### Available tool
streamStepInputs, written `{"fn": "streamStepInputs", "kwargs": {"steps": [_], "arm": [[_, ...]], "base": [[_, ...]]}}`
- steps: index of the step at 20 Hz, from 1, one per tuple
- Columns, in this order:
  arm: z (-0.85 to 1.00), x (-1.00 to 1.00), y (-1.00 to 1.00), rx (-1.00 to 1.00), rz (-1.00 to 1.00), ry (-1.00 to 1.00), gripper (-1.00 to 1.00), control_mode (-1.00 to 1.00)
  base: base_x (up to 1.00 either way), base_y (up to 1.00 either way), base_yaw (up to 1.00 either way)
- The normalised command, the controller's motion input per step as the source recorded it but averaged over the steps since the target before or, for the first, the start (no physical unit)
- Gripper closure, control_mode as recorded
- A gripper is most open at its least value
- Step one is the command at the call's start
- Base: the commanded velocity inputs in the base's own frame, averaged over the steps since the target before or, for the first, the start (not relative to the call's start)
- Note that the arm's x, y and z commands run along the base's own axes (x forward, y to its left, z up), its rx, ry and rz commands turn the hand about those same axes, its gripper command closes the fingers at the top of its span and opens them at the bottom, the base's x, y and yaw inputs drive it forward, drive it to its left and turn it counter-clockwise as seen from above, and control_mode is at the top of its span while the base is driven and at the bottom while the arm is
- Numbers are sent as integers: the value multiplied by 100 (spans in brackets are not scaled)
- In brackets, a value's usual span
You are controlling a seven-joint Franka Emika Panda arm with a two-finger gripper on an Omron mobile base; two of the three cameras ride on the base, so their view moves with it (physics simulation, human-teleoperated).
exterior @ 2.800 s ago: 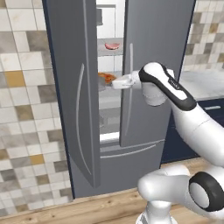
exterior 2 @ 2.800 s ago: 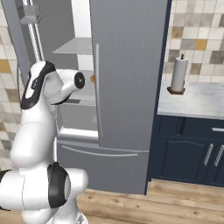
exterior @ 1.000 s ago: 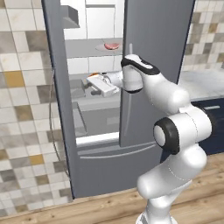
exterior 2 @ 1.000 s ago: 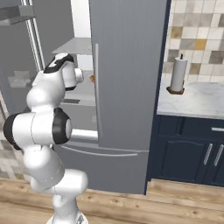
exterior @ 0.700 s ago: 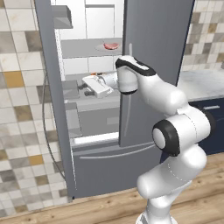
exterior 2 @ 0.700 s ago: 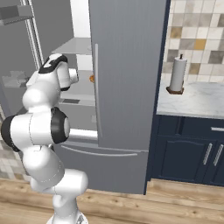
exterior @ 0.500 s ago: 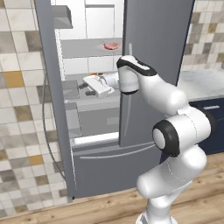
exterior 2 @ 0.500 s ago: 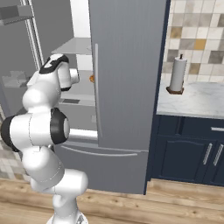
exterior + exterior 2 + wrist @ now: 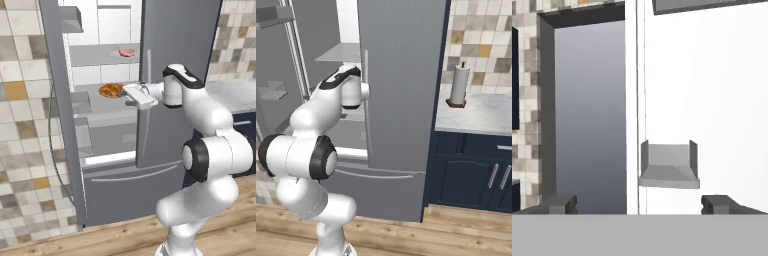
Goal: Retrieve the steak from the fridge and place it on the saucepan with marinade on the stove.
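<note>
The fridge (image 9: 175, 60) stands with its left door swung wide, white inside on show. The steak (image 9: 127, 52) sits on an upper shelf in the fridge, and a pizza (image 9: 111, 90) lies on the shelf below it. The gripper (image 9: 134, 96) is outside, in front of the fridge, its fingers (image 9: 559, 204) spread wide and holding nothing. A paper towel roll (image 9: 458, 85) stands on the counter right of the fridge.

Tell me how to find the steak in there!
Look inside the open fridge, on the left side. The steak lies on the upper grey shelf. It's a little pinkish-red slab, much smaller than the round orange pizza one shelf below.
</note>
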Motion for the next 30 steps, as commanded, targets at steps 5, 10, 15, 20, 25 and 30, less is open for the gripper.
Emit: {"fn": "streamStepInputs", "kwargs": {"steps": [5,10,15,20,25,30], "arm": [[0,0,-74,0,-11,10,-100,-100],[0,-7,-40,0,-28,20,-100,-100],[0,0,-27,0,-44,17,-100,-100],[0,0,-9,-6,-42,5,-100,-100],[0,1,-5,-15,-37,6,-100,-100],[0,0,-16,-15,-31,11,-100,-100]], "base": [[0,0,0],[0,0,0],[0,0,0],[0,0,0],[0,0,0],[0,0,0]]}}
